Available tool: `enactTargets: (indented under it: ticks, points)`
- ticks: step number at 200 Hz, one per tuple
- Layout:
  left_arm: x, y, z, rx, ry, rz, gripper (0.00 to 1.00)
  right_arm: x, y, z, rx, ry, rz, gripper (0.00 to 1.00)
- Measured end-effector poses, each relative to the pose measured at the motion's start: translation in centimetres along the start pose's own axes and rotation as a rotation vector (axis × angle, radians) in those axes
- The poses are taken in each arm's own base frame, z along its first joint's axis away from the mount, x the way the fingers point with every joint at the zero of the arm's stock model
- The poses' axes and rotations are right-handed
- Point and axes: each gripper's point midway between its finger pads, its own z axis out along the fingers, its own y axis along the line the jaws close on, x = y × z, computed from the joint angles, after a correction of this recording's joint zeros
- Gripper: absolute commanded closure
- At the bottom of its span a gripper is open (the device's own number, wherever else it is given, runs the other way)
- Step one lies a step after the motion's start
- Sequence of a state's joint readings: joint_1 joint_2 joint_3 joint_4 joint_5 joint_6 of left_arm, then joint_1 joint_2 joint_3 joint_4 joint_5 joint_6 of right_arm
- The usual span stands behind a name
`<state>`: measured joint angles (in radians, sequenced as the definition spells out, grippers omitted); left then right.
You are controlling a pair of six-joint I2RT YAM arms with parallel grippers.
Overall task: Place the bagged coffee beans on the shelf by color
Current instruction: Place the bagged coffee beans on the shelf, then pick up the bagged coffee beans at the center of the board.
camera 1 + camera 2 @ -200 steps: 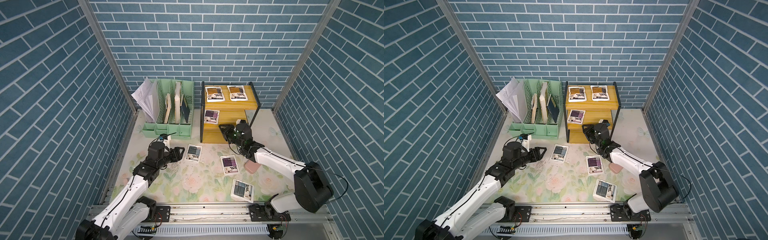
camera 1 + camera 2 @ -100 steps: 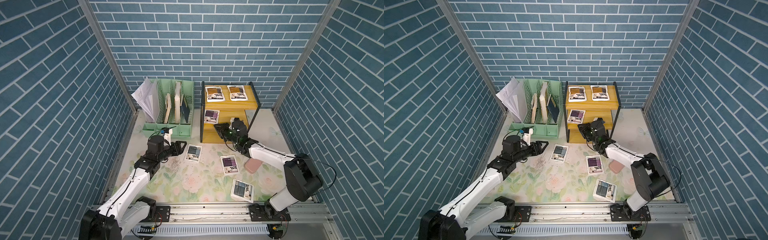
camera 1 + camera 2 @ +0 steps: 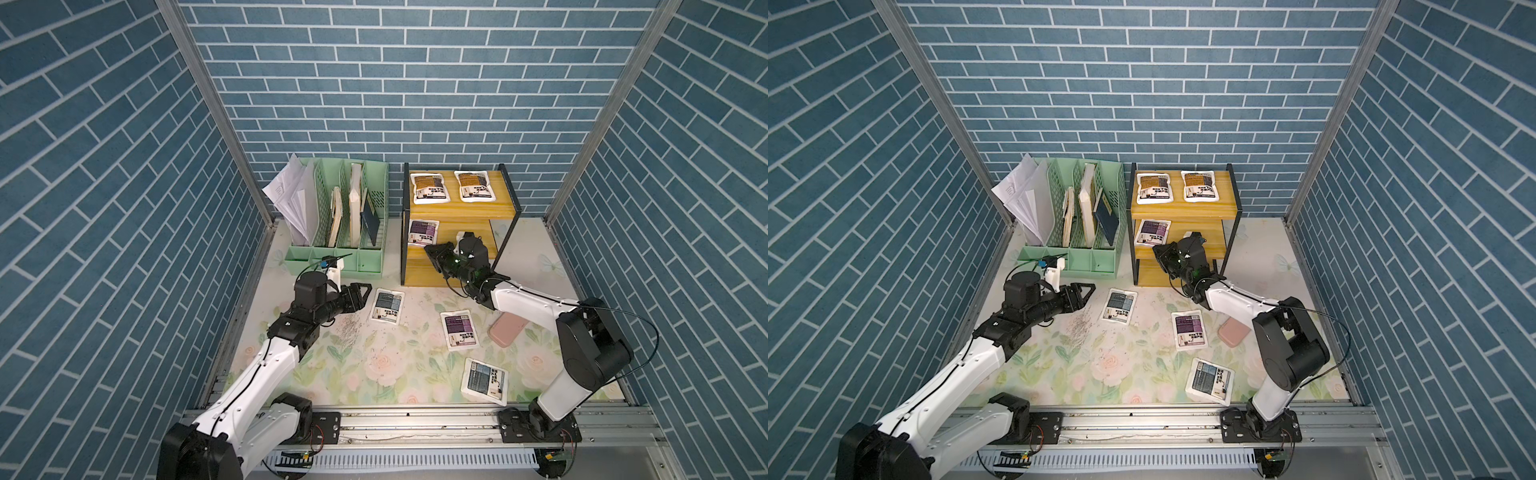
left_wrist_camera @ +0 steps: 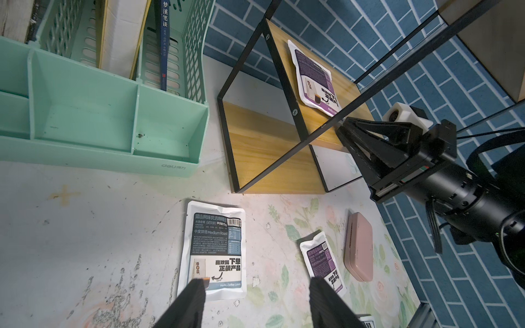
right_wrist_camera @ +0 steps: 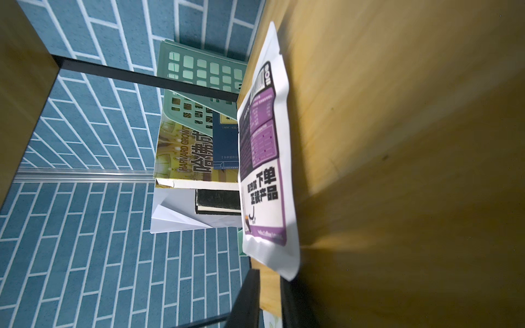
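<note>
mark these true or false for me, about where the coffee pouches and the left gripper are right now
1. Two white pouches with orange-brown labels lie on the top board of the yellow wooden shelf. True.
2. Both white pouches with purple labels are on the shelf. False: one purple-label pouch lies on the middle board, the other on the floral table.
3. The left gripper holds a pouch. False: its jaws are open and empty; the white pouch with a grey-blue label lies flat on the table beside it.
4. The pink rounded case lies on the table. True.
</note>
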<state>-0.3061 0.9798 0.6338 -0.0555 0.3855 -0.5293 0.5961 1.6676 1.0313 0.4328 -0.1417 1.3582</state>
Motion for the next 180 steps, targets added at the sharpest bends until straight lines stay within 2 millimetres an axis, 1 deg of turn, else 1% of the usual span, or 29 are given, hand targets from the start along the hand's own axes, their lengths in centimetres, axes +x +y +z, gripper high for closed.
enactTargets:
  ticks: [33, 65, 102, 110, 114, 128, 134, 144, 159, 180]
  points:
    - [0.0, 0.0, 0.0, -0.001, 0.000, 0.003, 0.36, -0.6, 0.0, 0.0, 0.002, -0.020, 0.006, 0.86]
    - [0.0, 0.0, 0.0, -0.001, 0.000, 0.003, 0.36, -1.3, -0.2, -0.1, 0.007, -0.040, 0.011, 0.86]
    - [0.0, 0.1, 0.0, -0.003, -0.001, 0.003, 0.36, -1.8, -0.3, -0.1, 0.011, -0.056, 0.015, 0.83]
    - [0.0, 0.1, 0.0, -0.003, -0.001, 0.003, 0.36, -1.8, -0.3, -0.1, 0.011, -0.056, 0.016, 0.80]
    - [0.0, 0.1, 0.0, -0.004, -0.001, 0.003, 0.36, -1.8, -0.3, -0.1, 0.011, -0.056, 0.017, 0.77]
    - [0.0, 0.1, 0.0, -0.004, 0.000, 0.003, 0.36, -1.8, -0.3, -0.1, 0.010, -0.056, 0.035, 0.62]
    - [0.0, 0.1, 0.0, -0.005, 0.001, 0.003, 0.36, -1.9, 0.1, -0.2, -0.003, -0.057, 0.033, 0.54]
    - [0.1, 0.1, 0.0, -0.005, 0.002, 0.002, 0.36, -2.0, 0.5, -0.5, -0.014, -0.061, 0.045, 0.47]
    - [0.2, 0.1, 0.0, -0.004, 0.005, 0.002, 0.36, -1.9, 0.7, -1.7, -0.020, -0.067, 0.048, 0.44]
    - [1.0, 0.4, 0.2, 0.003, 0.022, -0.006, 0.37, -1.6, 0.7, -5.3, 0.003, -0.083, 0.048, 0.44]
